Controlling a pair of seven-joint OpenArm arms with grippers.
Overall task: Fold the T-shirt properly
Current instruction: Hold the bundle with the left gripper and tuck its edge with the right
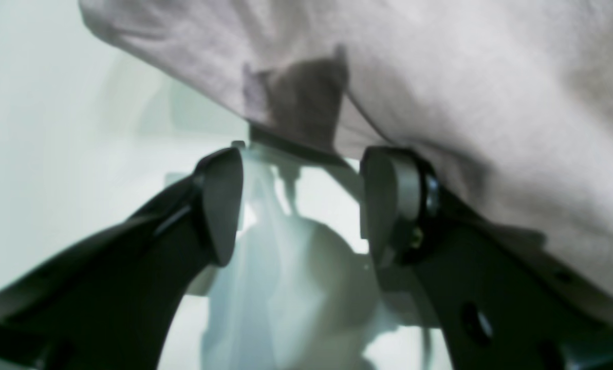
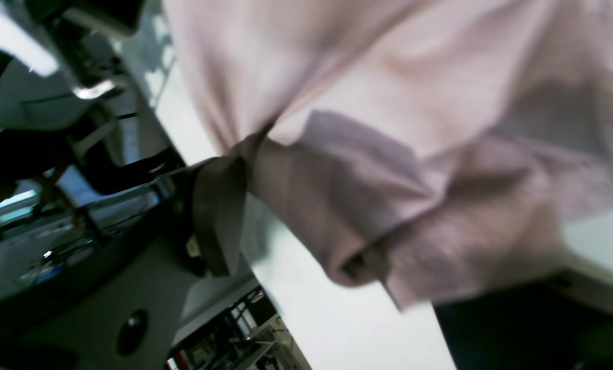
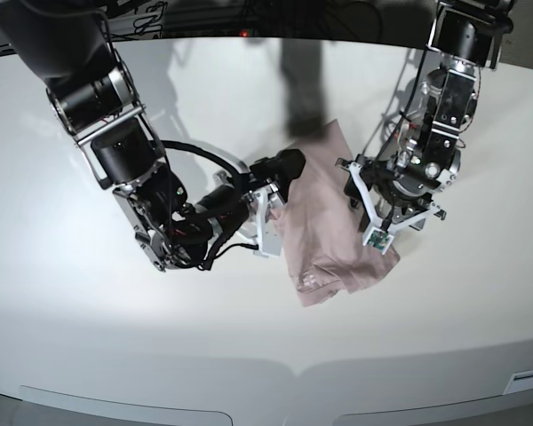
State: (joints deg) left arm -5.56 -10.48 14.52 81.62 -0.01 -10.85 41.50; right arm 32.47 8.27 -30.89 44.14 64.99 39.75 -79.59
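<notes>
The pink T-shirt (image 3: 324,222) sits bunched mid-table, nearer the far edge. Right gripper (image 2: 234,169) seems open at a fold, probably to drag it flat; left gripper (image 1: 301,200) is spread wide at the hem, nothing held.

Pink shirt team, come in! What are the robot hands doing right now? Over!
Left gripper open, empty, at the T-shirt edge. Right gripper at the shirt's other side, grip unclear. Shirt bunched on the white table. Nothing blocking.

Bright overhead glare on the table (image 3: 115,337) (both wrist views blurred, soft).
</notes>
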